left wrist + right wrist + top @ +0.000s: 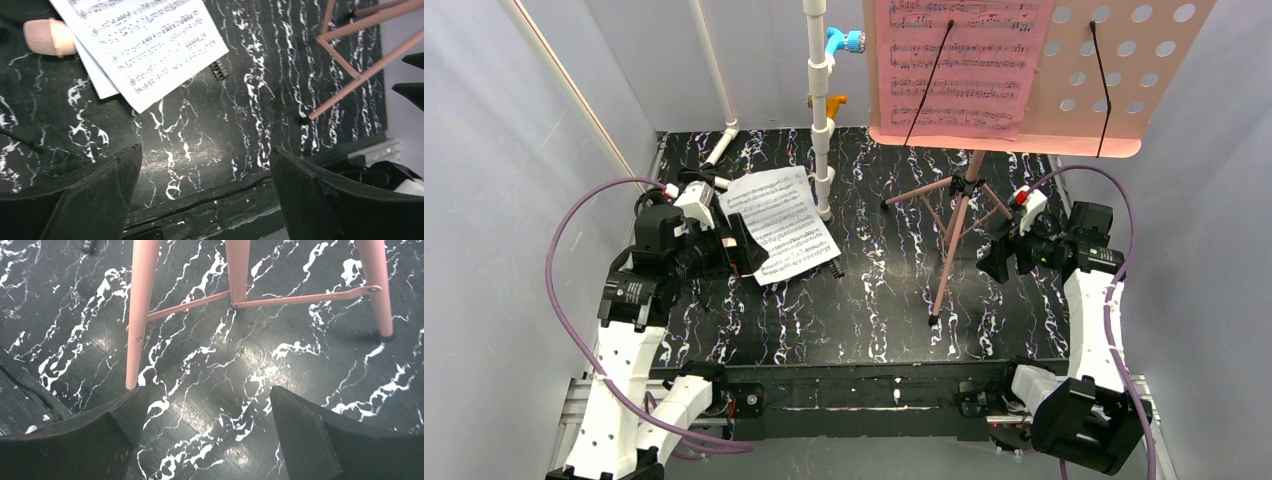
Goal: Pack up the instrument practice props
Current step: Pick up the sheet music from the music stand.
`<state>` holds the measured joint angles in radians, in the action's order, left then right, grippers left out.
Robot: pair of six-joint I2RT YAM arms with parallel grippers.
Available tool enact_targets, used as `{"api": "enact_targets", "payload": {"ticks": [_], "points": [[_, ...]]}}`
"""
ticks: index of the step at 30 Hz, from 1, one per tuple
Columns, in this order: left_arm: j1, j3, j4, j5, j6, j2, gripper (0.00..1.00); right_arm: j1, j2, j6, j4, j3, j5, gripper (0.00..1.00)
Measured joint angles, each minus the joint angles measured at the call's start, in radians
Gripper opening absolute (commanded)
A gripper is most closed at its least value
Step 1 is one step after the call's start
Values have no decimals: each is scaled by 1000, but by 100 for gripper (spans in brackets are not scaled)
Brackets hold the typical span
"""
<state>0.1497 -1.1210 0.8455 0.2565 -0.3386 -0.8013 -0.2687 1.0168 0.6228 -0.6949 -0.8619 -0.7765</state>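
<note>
Standing upright at the counter's [874,330] right rear, the pink tripod music stand [962,200] is carrying a pink sheet-music page [959,65] on its hole-punched desk [1124,90]. White sheet-music pages [779,220] are lying at the left, overlapping a beige-pink tube [47,36]. Handling the sheet music is seemingly just beginning. The left end effector [205,165] beside the pages and the right end effector [207,405] near the stand's legs are both gaping wide, holding nothing. Lifting flat paper is likely calling for an edge pinch. A white pipe frame [821,110] is crowding the pages, and a small black comb-like clip [218,70] is lying at their corner.
</note>
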Motion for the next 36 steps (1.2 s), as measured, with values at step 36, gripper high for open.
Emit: {"api": "enact_targets", "payload": {"ticks": [36], "points": [[87, 0, -200, 414, -219, 35, 98, 0, -53, 310, -575, -328, 134, 100]]}}
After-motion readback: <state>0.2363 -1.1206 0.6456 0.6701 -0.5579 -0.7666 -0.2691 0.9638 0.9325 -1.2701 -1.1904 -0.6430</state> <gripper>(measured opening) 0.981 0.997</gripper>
